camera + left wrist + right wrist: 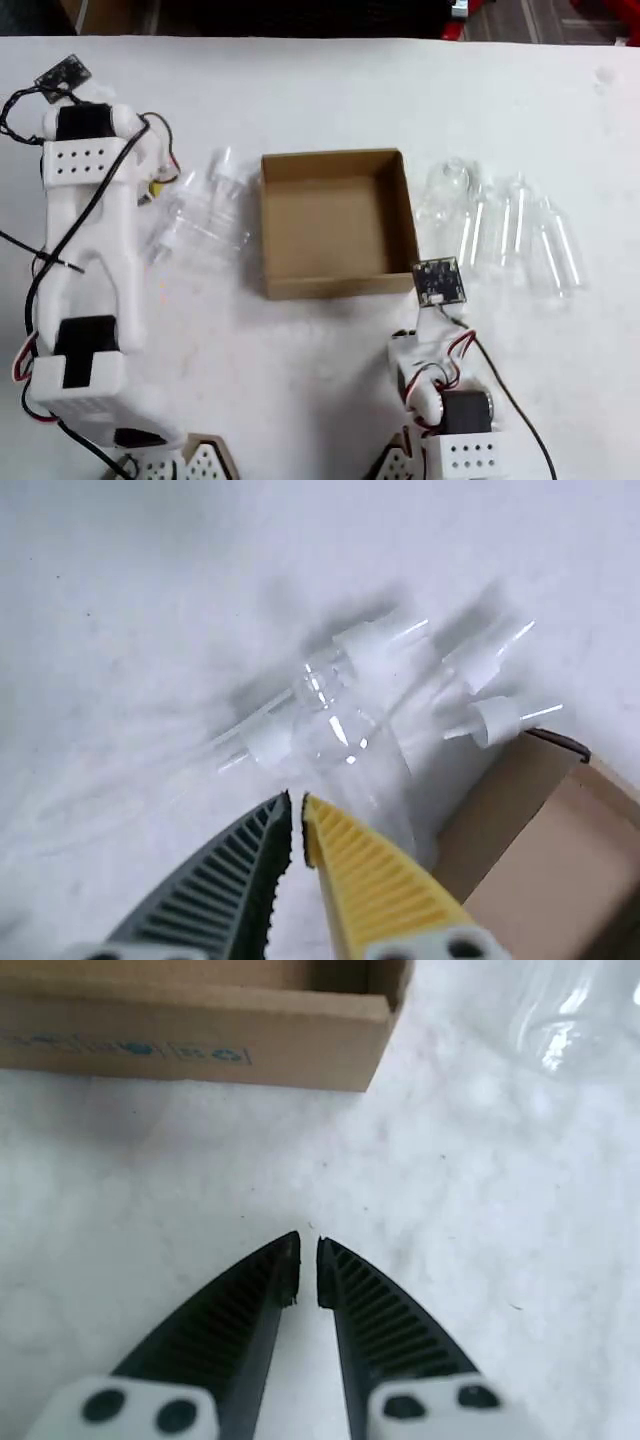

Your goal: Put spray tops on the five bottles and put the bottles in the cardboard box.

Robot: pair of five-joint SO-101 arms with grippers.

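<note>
Whereas the high view takes in the open cardboard box (pixel 335 285) mid-table with clear bottles (pixel 515 240) lying to its right, the left wrist view resolves spray tops (pixel 492 720) beside one bottle (pixel 345 745). Both the left gripper (pixel 297 805) and the right gripper (pixel 308 1255) are closed and empty over the white table (pixel 300 90). Dark floor (pixel 300 15) lies beyond.

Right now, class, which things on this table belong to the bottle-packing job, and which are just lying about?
Belong to the job:
- open brown cardboard box
- clear plastic bottles lying to one side of the box
- white spray tops and one more clear bottle on the other side

Just lying about:
- thin black cable trailing over the white table
</note>
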